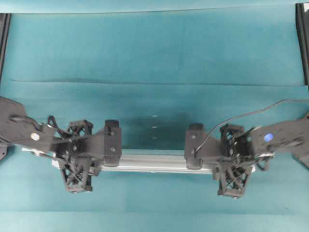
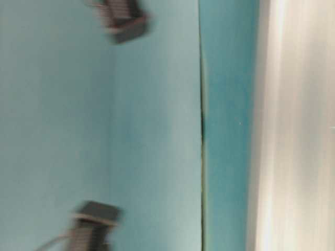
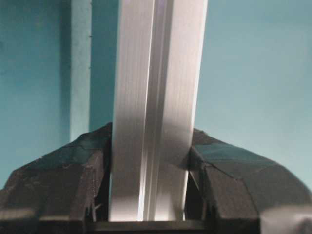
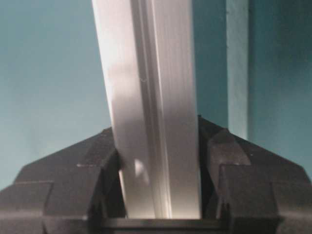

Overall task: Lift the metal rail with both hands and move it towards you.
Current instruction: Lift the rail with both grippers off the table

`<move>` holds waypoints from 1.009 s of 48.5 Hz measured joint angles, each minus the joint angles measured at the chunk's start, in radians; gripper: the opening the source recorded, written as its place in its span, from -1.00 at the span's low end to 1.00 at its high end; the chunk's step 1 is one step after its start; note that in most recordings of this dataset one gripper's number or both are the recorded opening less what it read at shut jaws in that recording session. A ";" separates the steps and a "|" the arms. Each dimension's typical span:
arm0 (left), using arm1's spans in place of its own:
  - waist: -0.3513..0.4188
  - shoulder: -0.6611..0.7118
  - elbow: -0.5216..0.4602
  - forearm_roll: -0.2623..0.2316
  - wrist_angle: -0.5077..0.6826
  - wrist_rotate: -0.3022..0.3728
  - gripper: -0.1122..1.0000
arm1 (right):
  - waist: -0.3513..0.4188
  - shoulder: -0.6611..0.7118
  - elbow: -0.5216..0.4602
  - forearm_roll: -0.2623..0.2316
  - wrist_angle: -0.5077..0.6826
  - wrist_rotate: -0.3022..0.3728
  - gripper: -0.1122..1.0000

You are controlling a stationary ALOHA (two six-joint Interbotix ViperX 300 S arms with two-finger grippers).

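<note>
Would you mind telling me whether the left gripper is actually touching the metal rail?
Touching. In the left wrist view the metal rail runs between the left gripper's fingers, both pressed against its sides with no gap.

Long silver grooved aluminium rail [image 1: 152, 163] lying crosswise over teal bench [image 1: 154, 53], black lattice-framed left pincer [image 1: 111, 143] clamped across its left part, matching right pincer [image 1: 195, 146] clamped across its right part, thin black cable [image 1: 241, 116] arching above the right one

A robotics lab bench, by the look of it. The desk [image 1: 154, 43] is covered in plain teal matting, and black frame rails [image 1: 303, 41] stand at its 2 side edges. On either side of the desk, 2 black robot arms [image 1: 19, 126] carry exposed cables [image 1: 241, 117].
</note>
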State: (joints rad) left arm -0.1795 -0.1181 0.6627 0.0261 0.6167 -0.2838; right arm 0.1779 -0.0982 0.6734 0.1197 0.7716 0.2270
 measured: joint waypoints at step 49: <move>0.009 -0.130 -0.626 -0.005 0.807 0.002 -0.24 | -0.051 -0.138 -0.661 0.031 0.821 0.124 -0.07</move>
State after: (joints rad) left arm -0.1703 -0.2485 0.0368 0.0215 1.4235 -0.2823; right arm 0.1273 -0.2362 0.0123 0.1503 1.5923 0.3513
